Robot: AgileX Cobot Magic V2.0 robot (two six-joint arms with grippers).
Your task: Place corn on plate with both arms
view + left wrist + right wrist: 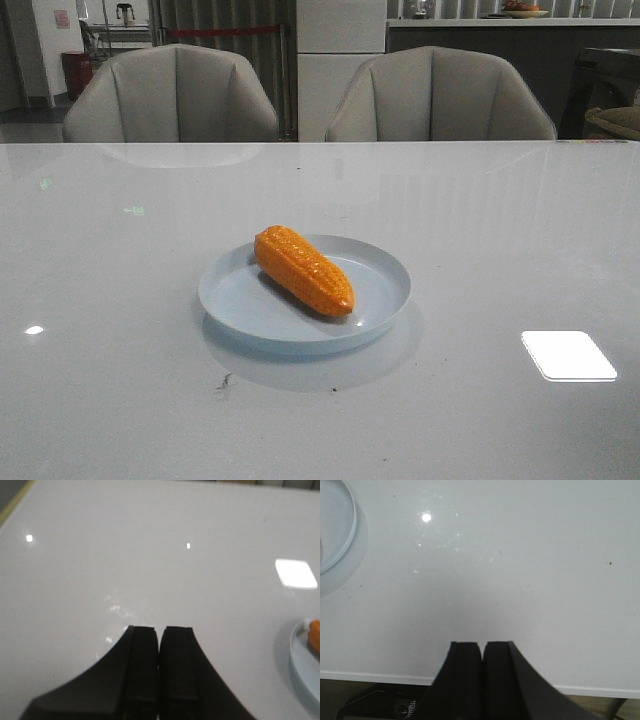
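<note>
The orange-yellow corn (pixel 303 270) lies on the pale-blue plate (pixel 380 300) in the middle of the white table, its thin end toward the front right. No arm shows in the front view. In the left wrist view my left gripper (pixel 160 628) is shut and empty over bare table, with the plate's rim (pixel 300 665) and a bit of the corn (pixel 314 635) at the picture's edge. In the right wrist view my right gripper (pixel 482 643) is shut and empty near the table's front edge, with the plate's rim (pixel 351 527) off in a corner.
Two beige chairs (pixel 170 95) (pixel 440 95) stand behind the table's far edge. The table's front edge (pixel 600 690) shows under the right gripper. A bright light patch (pixel 568 355) reflects on the table at the front right.
</note>
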